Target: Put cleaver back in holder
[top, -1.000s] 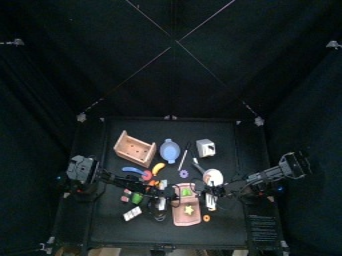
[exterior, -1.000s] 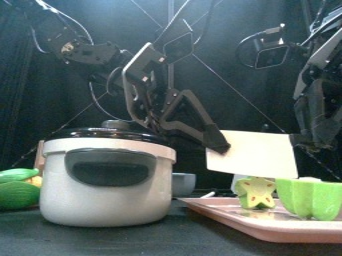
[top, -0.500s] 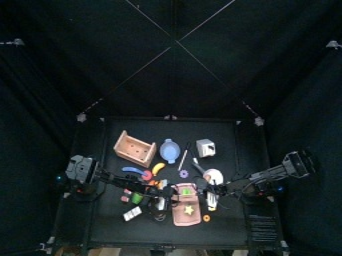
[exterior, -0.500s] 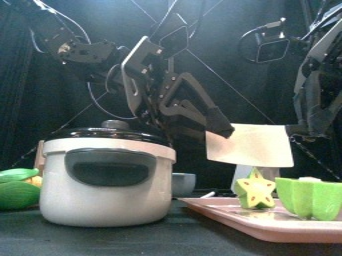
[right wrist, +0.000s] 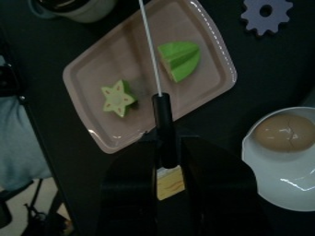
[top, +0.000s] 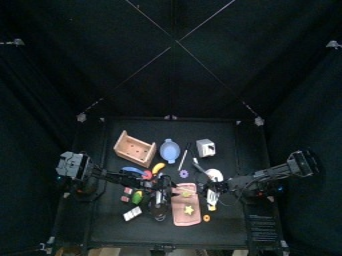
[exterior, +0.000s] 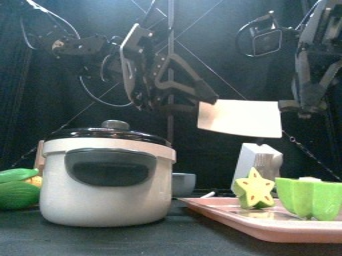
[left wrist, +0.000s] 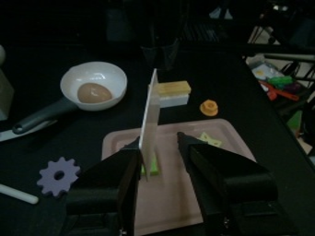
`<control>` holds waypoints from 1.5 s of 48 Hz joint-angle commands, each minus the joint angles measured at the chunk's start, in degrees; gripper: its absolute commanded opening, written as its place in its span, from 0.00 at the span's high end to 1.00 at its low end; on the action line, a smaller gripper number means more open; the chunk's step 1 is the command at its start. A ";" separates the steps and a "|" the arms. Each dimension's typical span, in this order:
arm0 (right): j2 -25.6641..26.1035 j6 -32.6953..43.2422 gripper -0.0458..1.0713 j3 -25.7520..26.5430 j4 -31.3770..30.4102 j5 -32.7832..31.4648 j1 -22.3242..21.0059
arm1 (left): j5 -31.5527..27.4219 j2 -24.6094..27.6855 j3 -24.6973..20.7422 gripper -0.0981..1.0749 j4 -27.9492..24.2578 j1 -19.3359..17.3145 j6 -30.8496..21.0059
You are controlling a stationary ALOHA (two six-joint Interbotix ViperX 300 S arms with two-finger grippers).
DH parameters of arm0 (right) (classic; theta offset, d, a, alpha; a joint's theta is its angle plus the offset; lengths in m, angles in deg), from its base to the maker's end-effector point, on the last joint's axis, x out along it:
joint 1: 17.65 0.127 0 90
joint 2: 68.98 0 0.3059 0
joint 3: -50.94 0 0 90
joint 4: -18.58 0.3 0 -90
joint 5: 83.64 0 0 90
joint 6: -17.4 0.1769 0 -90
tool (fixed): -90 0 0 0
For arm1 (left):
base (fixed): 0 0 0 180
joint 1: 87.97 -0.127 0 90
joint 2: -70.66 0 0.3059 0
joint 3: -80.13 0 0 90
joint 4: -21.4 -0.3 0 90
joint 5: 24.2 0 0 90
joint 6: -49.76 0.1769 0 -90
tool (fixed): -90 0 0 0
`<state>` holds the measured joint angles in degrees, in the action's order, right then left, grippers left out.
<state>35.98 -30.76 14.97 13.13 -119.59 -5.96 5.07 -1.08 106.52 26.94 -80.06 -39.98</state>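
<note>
Top view first: the holder (top: 206,148) sits upright toward the back of the worktop (top: 234,215), right of the tan tray (top: 134,148) and well apart from the pink board (top: 191,207) at the front. One arm comes in from each side near the front. The cleaver is too small here for me to pick out.

Front view: the cleaver (exterior: 241,117) is up in the air with its pale blade broadside, above the pink board (exterior: 221,212). Below it, and not touching it, is a light-grey boxy thing behind the star slice (exterior: 255,190), which looks like the holder (exterior: 261,158). The big lidded pot (exterior: 107,180) fills the left side.

Left wrist view: the left gripper (left wrist: 157,152) has its jaws spread wide. The cleaver's blade (left wrist: 150,115) stands edge-on in the gap, and neither jaw seems to touch it. The pink board (left wrist: 167,203) is underneath, with a frying pan holding a brown egg (left wrist: 95,85) and a purple gear (left wrist: 58,175) off to the side.

Right wrist view: the right gripper (right wrist: 163,159) is clamped on the cleaver's black handle (right wrist: 160,124), and the blade runs edge-on out over the pink board (right wrist: 209,37). The star slice (right wrist: 118,98) and a green piece (right wrist: 182,60) lie on either side of that line. The frying pan is beside the gripper.
</note>
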 commanded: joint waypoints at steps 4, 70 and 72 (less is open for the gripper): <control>1.93 0.18 0.54 3.08 3.52 -2.72 -2.99 | 2.29 -3.87 1.49 0.28 0.18 -0.18 0.00; 11.16 14.24 0.54 22.68 8.53 -43.42 -27.95 | 12.39 -8.70 12.57 0.28 -0.35 1.05 0.09; 10.72 14.15 0.54 23.47 8.53 -44.56 -28.74 | 12.39 -8.70 12.48 0.28 -0.26 1.05 0.18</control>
<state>47.15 -16.43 35.45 21.74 -161.69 -32.68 16.85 -9.43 119.62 26.67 -79.01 -39.98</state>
